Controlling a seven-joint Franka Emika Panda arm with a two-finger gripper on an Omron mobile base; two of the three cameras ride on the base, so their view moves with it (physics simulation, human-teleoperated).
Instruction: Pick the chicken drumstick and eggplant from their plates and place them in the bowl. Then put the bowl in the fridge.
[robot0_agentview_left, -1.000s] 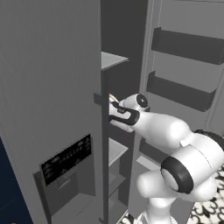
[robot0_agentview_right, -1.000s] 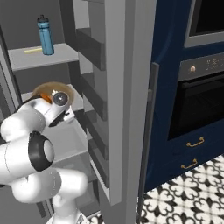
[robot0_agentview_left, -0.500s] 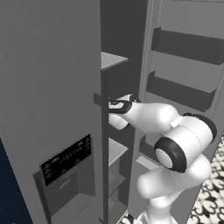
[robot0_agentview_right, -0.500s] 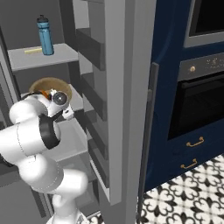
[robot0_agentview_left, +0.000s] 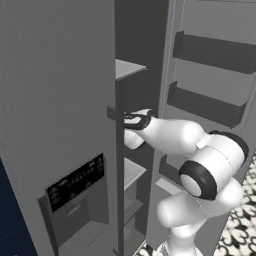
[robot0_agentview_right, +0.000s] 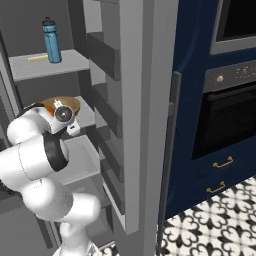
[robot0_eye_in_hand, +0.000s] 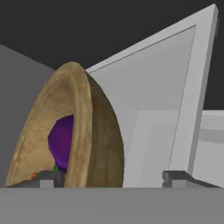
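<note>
The light-brown wooden bowl (robot0_eye_in_hand: 87, 131) rests on a middle shelf inside the open fridge (robot0_agentview_left: 60, 100), and it also shows as the bowl (robot0_agentview_right: 67, 103) just behind my wrist. The purple eggplant (robot0_eye_in_hand: 63, 142) lies inside it. A small orange bit of the chicken drumstick (robot0_eye_in_hand: 34, 175) peeks out low in the bowl. My gripper (robot0_eye_in_hand: 113, 177) is open, its fingertips (robot0_eye_in_hand: 48, 177) standing wide on either side of the bowl's rim and wall. In the left base view my hand (robot0_agentview_left: 136, 120) reaches in past the door edge. The plates are out of view.
A blue bottle (robot0_agentview_right: 51, 41) stands on the shelf above (robot0_agentview_right: 45, 65). The fridge's left door with its dark dispenser panel (robot0_agentview_left: 75, 182) is closed. The right door (robot0_agentview_left: 215, 75) hangs open with its racks beside my arm. An oven (robot0_agentview_right: 230, 115) in navy cabinets is at right.
The jaws have gone from shut on the bowl's rim to wide open. My hand has stayed about as far into the fridge, elbow swinging a little higher.
</note>
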